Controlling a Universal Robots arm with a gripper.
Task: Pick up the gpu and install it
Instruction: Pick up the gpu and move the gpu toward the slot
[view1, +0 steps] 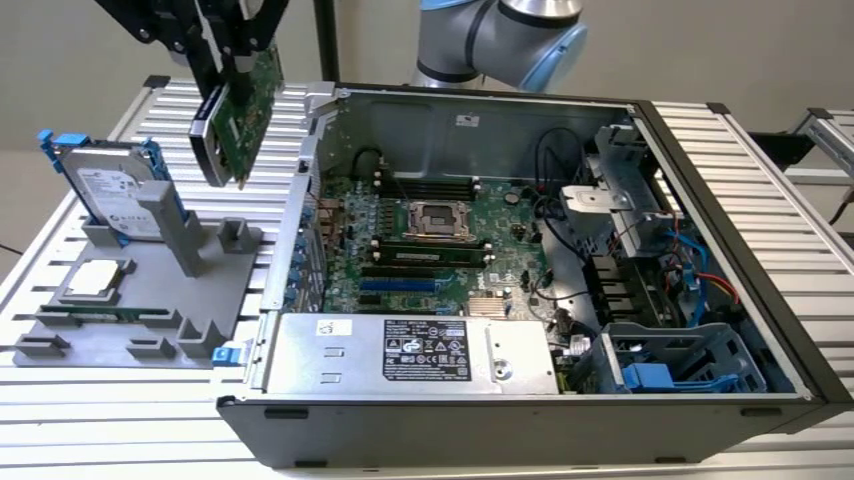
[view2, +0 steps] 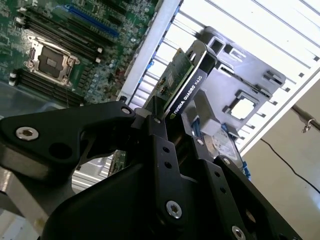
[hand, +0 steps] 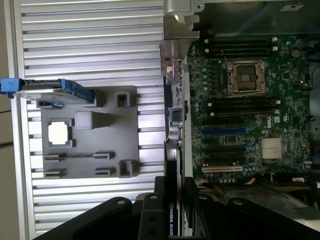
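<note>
The gpu (view1: 240, 110), a green card with a black cooler and a silver end bracket, hangs on edge in the air at the exterior view's upper left. My gripper (view1: 227, 60) is shut on its top edge. The card is above the slatted table, between the grey fixture (view1: 147, 290) and the open computer case's (view1: 467, 120) left wall. In the second wrist view the black fingers (view2: 160, 145) clamp the gpu (view2: 182, 82) from both faces. In the first wrist view the gpu (hand: 171, 170) is seen edge-on, over the case wall beside the motherboard (hand: 240, 100).
The motherboard (view1: 427, 230) lies flat in the case with its blue slot (view1: 400, 285) and white slot (hand: 222, 169) bare. A power supply (view1: 400, 352) fills the case's near side. On the fixture stand a hard drive in a blue frame (view1: 114, 185) and a processor chip (view1: 96, 278).
</note>
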